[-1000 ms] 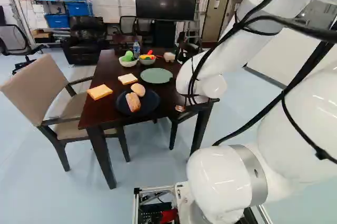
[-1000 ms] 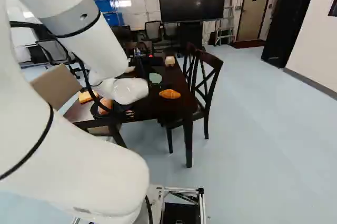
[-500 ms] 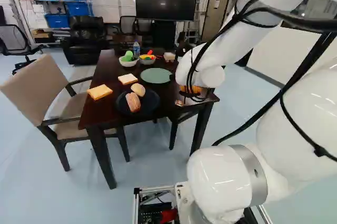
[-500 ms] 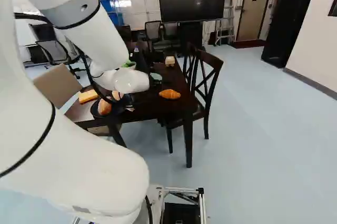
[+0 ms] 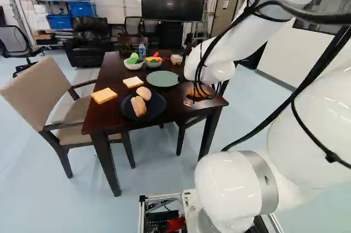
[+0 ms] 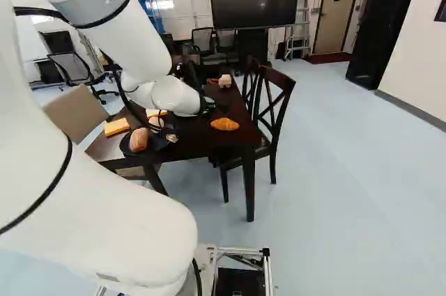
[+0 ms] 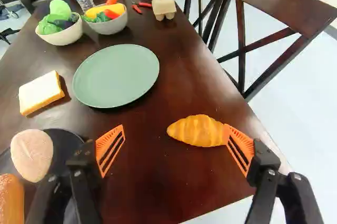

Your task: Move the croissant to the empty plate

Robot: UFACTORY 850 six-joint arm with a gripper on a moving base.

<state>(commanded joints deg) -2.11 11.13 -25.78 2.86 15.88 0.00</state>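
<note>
Near the centre of the right base view, the croissant [image 6: 224, 124] lies on the table [image 6: 223, 142], long axis running left to right, tips pointing sideways. We see it golden-orange, plump and ridged. Our gripper [image 7: 174, 126] stands spread wide, pinching nothing.

Table [image 7: 158, 182] bears croissant [image 7: 196, 130], plates [image 7: 116, 76], bread [image 7: 41, 93], bowls [image 7: 113, 27], maybe egg carton [image 7: 164, 5].

1 beige armchair [image 5: 44, 93] stands beside the dark table [image 5: 113, 68], on pale floor [image 5: 33, 189].
</note>
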